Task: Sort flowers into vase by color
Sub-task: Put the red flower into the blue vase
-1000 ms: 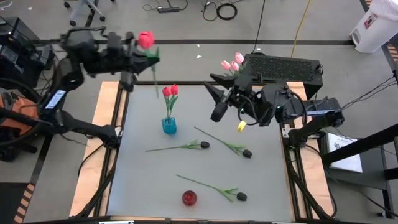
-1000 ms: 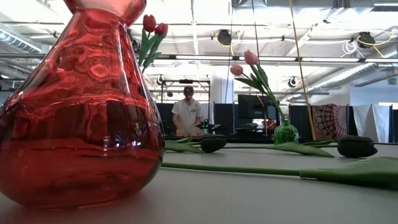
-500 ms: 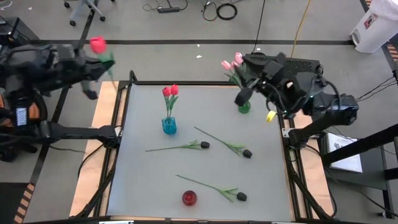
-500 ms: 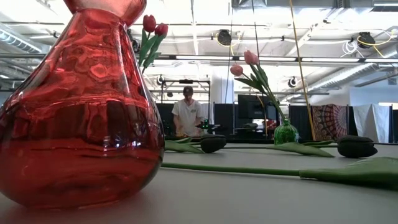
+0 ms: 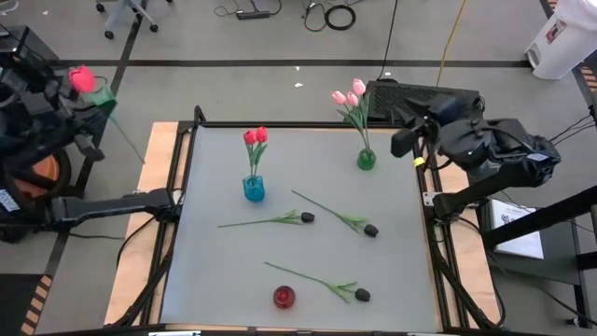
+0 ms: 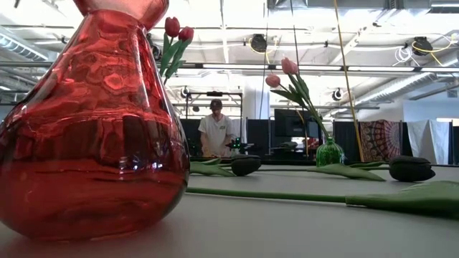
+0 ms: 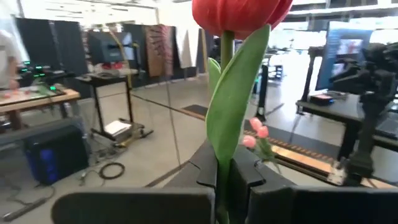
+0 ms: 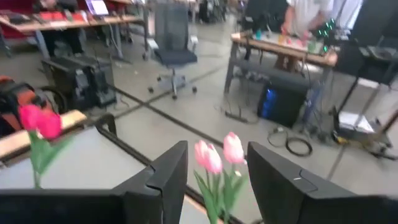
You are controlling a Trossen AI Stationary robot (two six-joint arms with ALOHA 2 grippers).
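My left gripper (image 5: 95, 101) is beyond the table's left edge, shut on a red tulip (image 5: 83, 78) whose head fills the top of the left wrist view (image 7: 239, 15). My right gripper (image 5: 403, 142) hangs open and empty at the table's far right edge, beside the green vase (image 5: 366, 161) holding three pink tulips (image 5: 349, 94). A blue vase (image 5: 253, 189) holds two red tulips (image 5: 256, 136). Three black tulips (image 5: 280, 221) (image 5: 343, 218) (image 5: 322, 282) lie flat on the table. The red vase (image 5: 284, 297) stands near the front edge, empty. My left gripper pinches the red tulip's green stem and leaf (image 7: 222, 163) between its two fingers (image 7: 208, 171), a short way below the head. The fingers point level and lie across the stem. The tulip is lifted clear, and its thin stem end (image 5: 135, 151) trails down beside the table.
The red vase (image 6: 93, 122) fills the left of the low view, with black tulip heads (image 6: 246, 165) (image 6: 410, 168) behind it. A person (image 6: 215, 132) stands at a bench in the room beyond. A black box (image 5: 424, 101) sits behind the table's far right corner.
My left gripper has swung from over the table's far left corner out past the left edge, carrying the red tulip clear of the table. My right gripper has drawn back from the green vase toward the right edge and turned, leaving the vase with its pink tulips uncovered.
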